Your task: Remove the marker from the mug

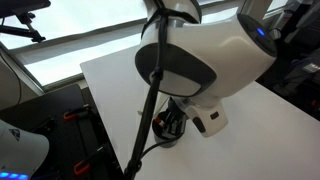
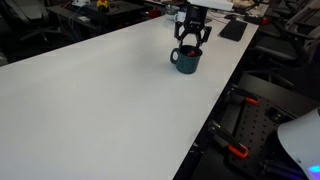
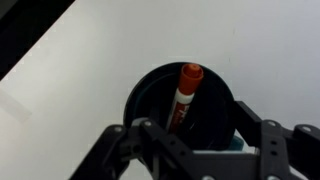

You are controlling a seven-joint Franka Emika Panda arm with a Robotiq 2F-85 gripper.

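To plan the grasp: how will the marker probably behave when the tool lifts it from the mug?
The marker looks thin and rigid, so probably light and unbending. Its smooth round body may slip, or roll once laid down. It leans loosely in the mug, so a touch could shift it.

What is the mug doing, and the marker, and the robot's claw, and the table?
mug: upright on the table, with the marker inside.
marker: standing in the mug, leaning, red-orange end up, not gripped.
gripper: over the mug, jaws apart, holding nothing.
table: white, with the mug standing on it.
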